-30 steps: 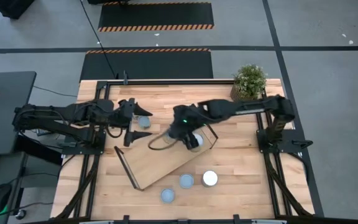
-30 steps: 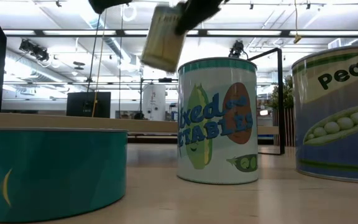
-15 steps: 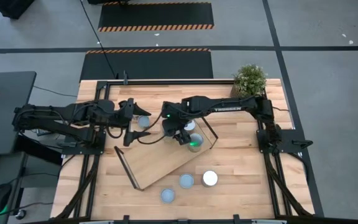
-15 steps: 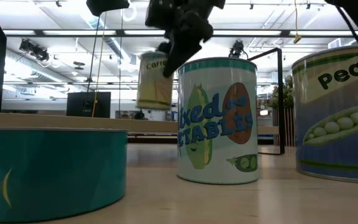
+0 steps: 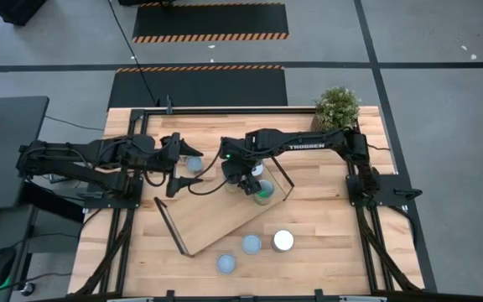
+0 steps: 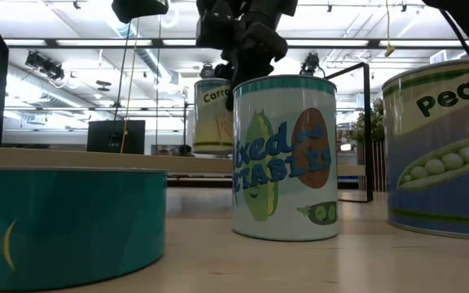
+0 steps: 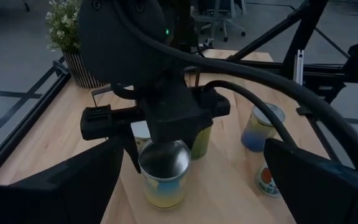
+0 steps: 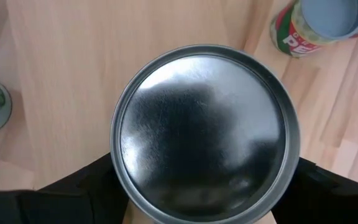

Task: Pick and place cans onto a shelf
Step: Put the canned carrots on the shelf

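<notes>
My right gripper [image 5: 237, 176] is over the light-wood shelf [image 5: 208, 220], shut on a silver-topped can with a yellow "Carrots" label [image 6: 212, 118]. The right wrist view looks straight down on the can's top [image 8: 204, 130]; it also shows in the left wrist view [image 7: 165, 174]. My left gripper [image 5: 177, 164] is open and empty at the shelf's far left end, beside a pale-topped can [image 5: 194, 164] standing upright. Two more cans [image 5: 258, 170] [image 5: 263, 195] stand upright near the shelf's right wire frame. My right gripper pinches the can between its two fingers [image 8: 86, 186], on opposite sides of its wall just under the top rim [image 8: 118, 171]. The fingers come from above, pointing down. The can is upright, its base at the shelf board; whether it rests there I cannot tell.
Three cans stand near the table's near edge: one [image 5: 225, 263], one [image 5: 251, 244] and a white-topped one [image 5: 283, 241]; they fill the low view's foreground [image 6: 285, 155]. A potted plant [image 5: 337, 109] stands at the far right corner. The shelf's near left part is bare.
My right gripper has come down toward the shelf and a little toward the table's left edge with the can. The can was tilted and high a second ago; now it is upright and low at the board.
</notes>
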Available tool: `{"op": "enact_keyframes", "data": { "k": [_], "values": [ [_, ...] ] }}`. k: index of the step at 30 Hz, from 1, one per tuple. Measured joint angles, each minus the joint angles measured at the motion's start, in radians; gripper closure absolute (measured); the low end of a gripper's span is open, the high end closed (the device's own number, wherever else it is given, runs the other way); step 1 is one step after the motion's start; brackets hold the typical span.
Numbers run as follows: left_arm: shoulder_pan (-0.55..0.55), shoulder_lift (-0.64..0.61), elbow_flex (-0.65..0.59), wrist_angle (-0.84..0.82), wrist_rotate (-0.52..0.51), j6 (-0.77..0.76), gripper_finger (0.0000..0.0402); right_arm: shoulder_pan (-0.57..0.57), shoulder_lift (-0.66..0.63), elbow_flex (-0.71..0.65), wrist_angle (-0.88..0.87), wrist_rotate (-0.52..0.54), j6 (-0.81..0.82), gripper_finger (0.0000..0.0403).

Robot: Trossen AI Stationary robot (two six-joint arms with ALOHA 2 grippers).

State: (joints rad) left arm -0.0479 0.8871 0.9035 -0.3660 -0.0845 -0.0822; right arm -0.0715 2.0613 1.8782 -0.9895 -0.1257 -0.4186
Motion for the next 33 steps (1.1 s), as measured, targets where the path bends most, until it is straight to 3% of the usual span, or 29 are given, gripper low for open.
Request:
{"op": "enact_keyframes", "data": {
  "k": [6, 17, 33],
  "values": [
    [0.0, 0.0, 0.0, 0.0, 0.0, -0.001, 0.0005, 0.002, 0.0, -0.019, 0.004, 0.001, 0.003, 0.0091],
    [0.0, 0.0, 0.0, -0.003, 0.0, -0.002, 0.0005, 0.009, 0.0, -0.02, 0.009, 0.001, 0.004, 0.0034],
    [0.0, 0.0, 0.0, -0.016, 0.0, 0.0, 0.0005, 0.075, 0.0, 0.018, 0.038, 0.115, 0.028, 0.004]
  ]
}}
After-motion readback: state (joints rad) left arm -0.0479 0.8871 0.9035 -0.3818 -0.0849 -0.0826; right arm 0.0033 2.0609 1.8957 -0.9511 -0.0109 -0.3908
